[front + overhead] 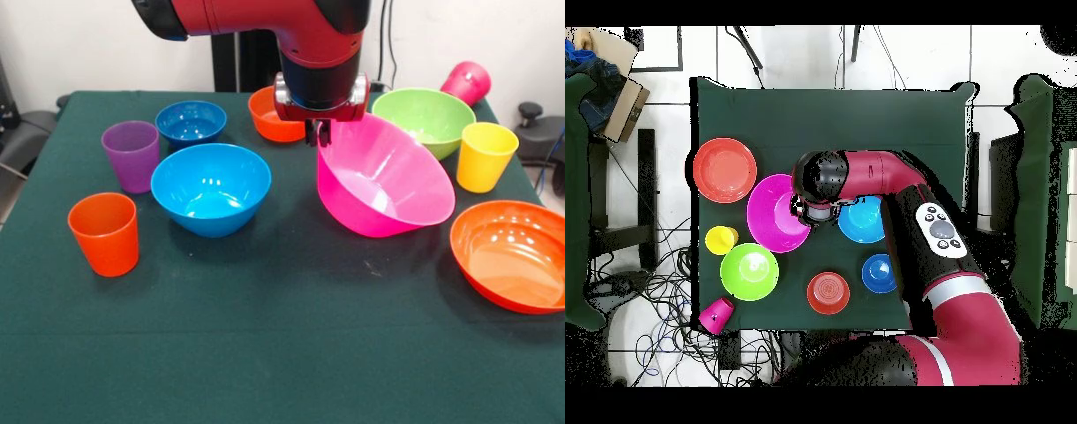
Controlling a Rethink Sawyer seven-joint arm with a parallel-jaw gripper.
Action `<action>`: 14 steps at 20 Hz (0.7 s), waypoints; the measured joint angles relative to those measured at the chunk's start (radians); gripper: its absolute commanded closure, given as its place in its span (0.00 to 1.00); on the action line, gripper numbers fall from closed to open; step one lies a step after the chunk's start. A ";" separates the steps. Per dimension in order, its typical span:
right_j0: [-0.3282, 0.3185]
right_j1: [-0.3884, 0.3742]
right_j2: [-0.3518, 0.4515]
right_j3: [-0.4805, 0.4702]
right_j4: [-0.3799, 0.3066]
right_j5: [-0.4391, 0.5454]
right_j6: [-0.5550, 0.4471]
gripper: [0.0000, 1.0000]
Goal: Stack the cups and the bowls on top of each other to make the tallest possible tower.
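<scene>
A: Under the claw (319, 132), the very large pink bowl (386, 179) hangs tilted, its left rim pinched between the closed fingers, its base seemingly resting on the worktop (265, 344).

B: So the claw has closed on that rim?

A: It looks so; the tips sit right at the rim's edge. To do this step well, I'd judge it should lift straight up until the base clears, keep the tilt from growing, and set the bowl down as the tower's foot, since it is the widest.

B: What crowds it?

A: Just beside the claw, behind it in the front view, sits the small orange bowl (272, 115). The lime green bowl (425, 119) is close behind the pink one, and the yellow cup (485, 155) stands near its other side. The large orange bowl (514, 254) lies right beside the pink one. A swing toward those could knock the cup.

B: And opposite?

A: The medium blue bowl (211, 188), small blue bowl (191, 122), purple cup (131, 155) and orange cup (105, 233). The magenta cup (467, 82) lies tipped at the worktop's far corner.
</scene>
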 measured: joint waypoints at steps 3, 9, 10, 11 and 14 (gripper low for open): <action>0.000 0.000 0.000 -0.006 0.000 0.013 0.000 1.00; 0.000 0.004 0.000 -0.015 0.000 0.018 0.000 1.00; 0.000 0.004 0.000 -0.016 0.000 0.018 0.000 1.00; 0.000 0.005 0.000 -0.018 0.000 0.020 0.000 1.00; 0.000 0.006 0.000 -0.027 0.000 0.027 0.000 1.00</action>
